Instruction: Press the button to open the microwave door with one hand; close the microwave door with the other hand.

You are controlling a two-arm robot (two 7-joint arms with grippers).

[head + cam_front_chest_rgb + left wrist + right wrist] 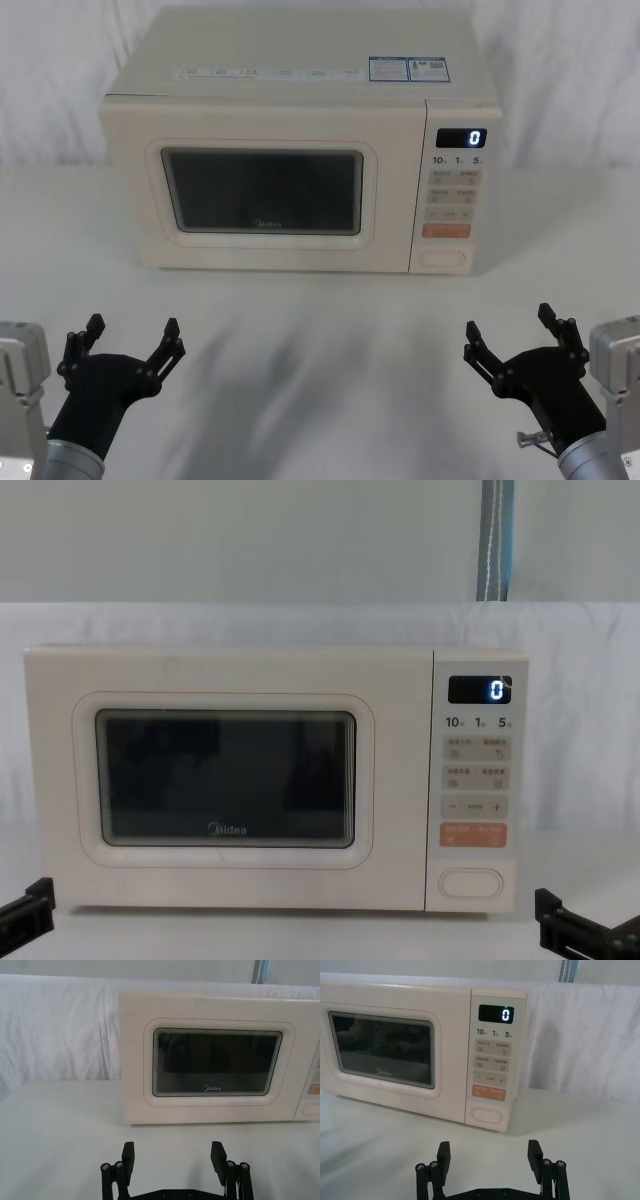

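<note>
The cream microwave (300,90) stands at the back of the white table, its door (262,190) flush and shut, dark window facing me. On the control panel to the door's right, the display reads 0, and the pill-shaped button (444,258) sits lowest, under the orange keys. The button (487,1114) faces the right wrist camera; the door (216,1062) faces the left one. My left gripper (130,343) is open, low at the near left, well short of the microwave. My right gripper (512,332) is open at the near right, roughly in line with the panel. Nothing is between either pair of fingers.
White cloth hangs behind the microwave (260,780). Bare table lies between the grippers and the microwave front. A grey-blue strap (497,540) hangs at the back right.
</note>
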